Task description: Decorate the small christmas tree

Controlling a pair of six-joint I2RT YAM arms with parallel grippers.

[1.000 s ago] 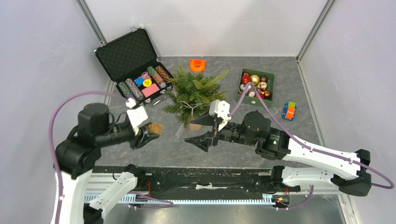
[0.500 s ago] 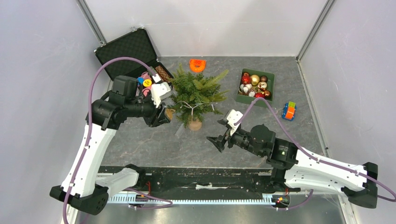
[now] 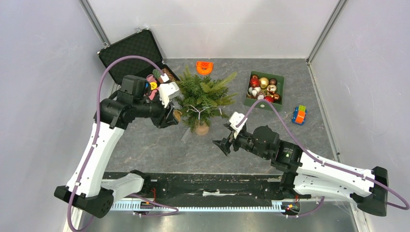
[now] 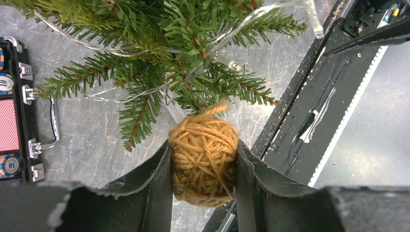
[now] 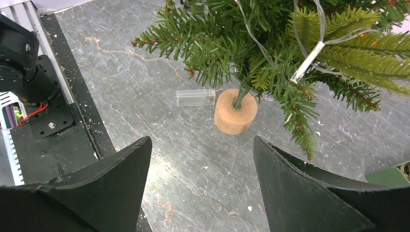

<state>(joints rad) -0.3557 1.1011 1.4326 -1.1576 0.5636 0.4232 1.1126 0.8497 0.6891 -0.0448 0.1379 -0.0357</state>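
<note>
Left arm point(image 3: 92, 154) swung from near-left corner of counter point(image 3: 154, 150) up to left flank of small christmas tree point(image 3: 203, 96); right arm point(image 3: 329, 169) backed off slightly to the right. Left jaws clenched on mustard yarn ball point(image 4: 203, 166), ball just below lower branches, loose strand tip at needles. Right jaws spread wide, nothing between, low over counter near stump base point(image 5: 235, 117). Tree upright mid-counter, between open briefcase point(image 3: 138, 63) and green bauble box point(image 3: 280, 82); light string point(image 5: 304, 63) draped through branches. Clear tube point(image 5: 195, 97) lies just beside stump.
</note>
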